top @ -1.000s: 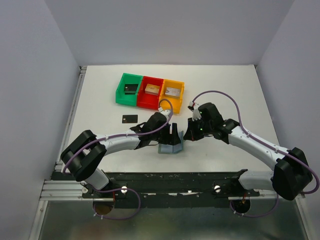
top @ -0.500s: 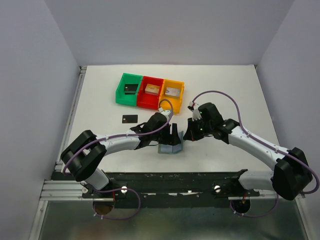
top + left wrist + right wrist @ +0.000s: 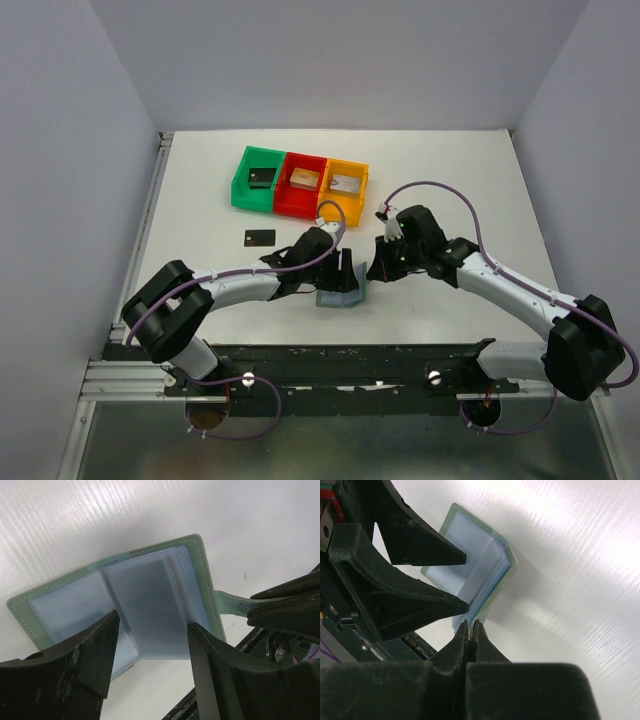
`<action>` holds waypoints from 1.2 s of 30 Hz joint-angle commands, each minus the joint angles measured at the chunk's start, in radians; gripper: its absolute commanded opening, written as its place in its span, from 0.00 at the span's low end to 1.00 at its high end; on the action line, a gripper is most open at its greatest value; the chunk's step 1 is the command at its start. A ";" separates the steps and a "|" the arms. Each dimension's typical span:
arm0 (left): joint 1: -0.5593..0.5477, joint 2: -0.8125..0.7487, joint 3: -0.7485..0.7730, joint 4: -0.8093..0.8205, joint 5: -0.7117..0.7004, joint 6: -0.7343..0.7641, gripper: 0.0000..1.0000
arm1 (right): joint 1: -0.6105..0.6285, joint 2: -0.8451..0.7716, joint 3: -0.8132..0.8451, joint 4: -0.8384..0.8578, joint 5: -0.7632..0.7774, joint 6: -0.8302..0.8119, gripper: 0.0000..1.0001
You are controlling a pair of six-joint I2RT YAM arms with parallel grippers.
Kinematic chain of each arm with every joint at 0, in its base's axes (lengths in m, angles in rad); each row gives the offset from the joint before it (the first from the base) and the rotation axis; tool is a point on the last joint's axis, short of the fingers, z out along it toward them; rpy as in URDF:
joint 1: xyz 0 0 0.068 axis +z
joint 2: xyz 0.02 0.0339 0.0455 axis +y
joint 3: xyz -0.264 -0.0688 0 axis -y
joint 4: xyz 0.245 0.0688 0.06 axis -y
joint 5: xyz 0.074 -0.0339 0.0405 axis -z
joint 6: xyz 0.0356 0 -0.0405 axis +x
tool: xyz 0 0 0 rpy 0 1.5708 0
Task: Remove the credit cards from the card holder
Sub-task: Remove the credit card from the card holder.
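Open card holder (image 3: 338, 296) on white table (image 3: 200, 220), pale blue pockets up, betw. both grippers. L gripper (image 3: 152, 625): jaws wide, straddling the pocket stack, nothing held; R gripper (image 3: 470, 624): jaws pinched tight on holder's closing tab. Beyond: 1 black credit card (image 3: 259, 237) flat on table, apart from holder; at back, green bin (image 3: 243, 190), red bin (image 3: 296, 207), orange bin (image 3: 355, 205) in a row.

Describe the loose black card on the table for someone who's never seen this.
Find the row of green, red and orange plastic bins at the white table's far side. Just nearer than the green bin, a thin black rectangular card lies flat on the table. Unlike the flat pieces inside the bins, it lies alone.
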 commanded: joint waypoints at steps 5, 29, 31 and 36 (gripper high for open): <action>-0.007 -0.012 -0.007 -0.015 -0.043 -0.003 0.68 | -0.005 0.000 0.016 0.007 -0.017 -0.013 0.00; 0.044 -0.196 -0.060 -0.132 -0.237 0.000 0.72 | -0.005 -0.008 0.016 -0.001 -0.015 -0.017 0.00; 0.050 -0.233 -0.072 -0.109 -0.234 0.009 0.74 | -0.005 -0.010 0.014 -0.001 -0.017 -0.017 0.00; 0.051 -0.247 -0.082 0.006 -0.108 0.034 0.76 | -0.005 -0.011 0.017 -0.001 -0.018 -0.017 0.00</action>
